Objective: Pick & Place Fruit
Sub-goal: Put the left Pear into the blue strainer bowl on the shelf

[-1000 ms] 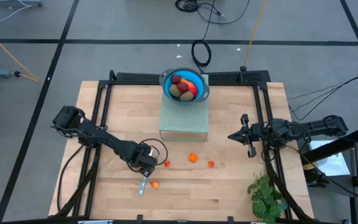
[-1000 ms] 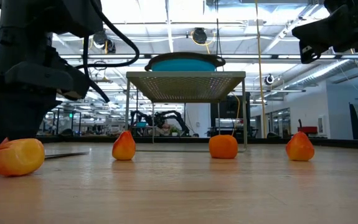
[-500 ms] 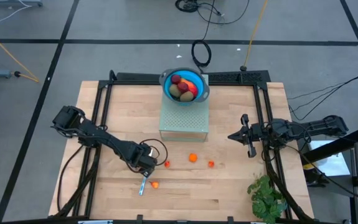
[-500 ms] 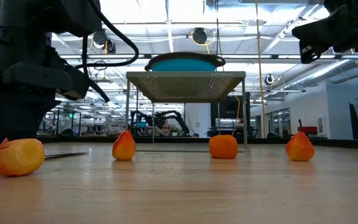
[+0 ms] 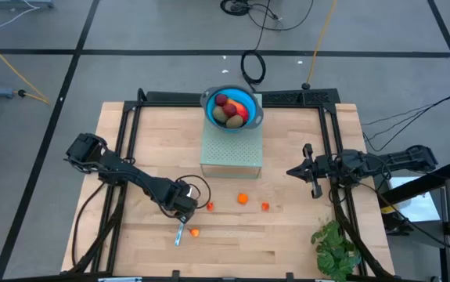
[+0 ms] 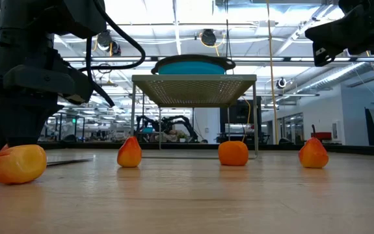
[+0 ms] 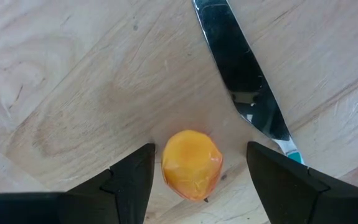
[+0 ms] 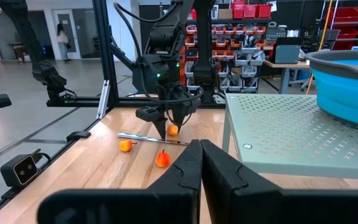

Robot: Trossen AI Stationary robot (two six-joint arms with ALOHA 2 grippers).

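Note:
Five small orange fruit pieces lie on the wooden table: two by the knife (image 5: 195,232) (image 7: 191,165) (image 6: 19,162), and three more (image 5: 210,206), (image 5: 243,198), (image 5: 265,206) in a loose row. My left gripper (image 5: 185,214) (image 7: 198,152) (image 6: 14,133) is open and points down just above one piece by the knife. That piece shows between its fingers, with a gap on each side. The blue bowl (image 5: 231,106) holds maroon balls, two olive ovals and a red-orange oblong. My right gripper (image 5: 312,171) (image 8: 198,155) (image 6: 346,29) is shut and waits, raised, by the table's right side.
The slim silver knife (image 5: 179,233) (image 7: 241,81) lies right beside the near orange piece. The bowl stands on a perforated grey-green stand (image 5: 231,153) at the table's far middle. A green plant (image 5: 336,247) sits at the near right corner. A black frame (image 5: 131,125) borders the table.

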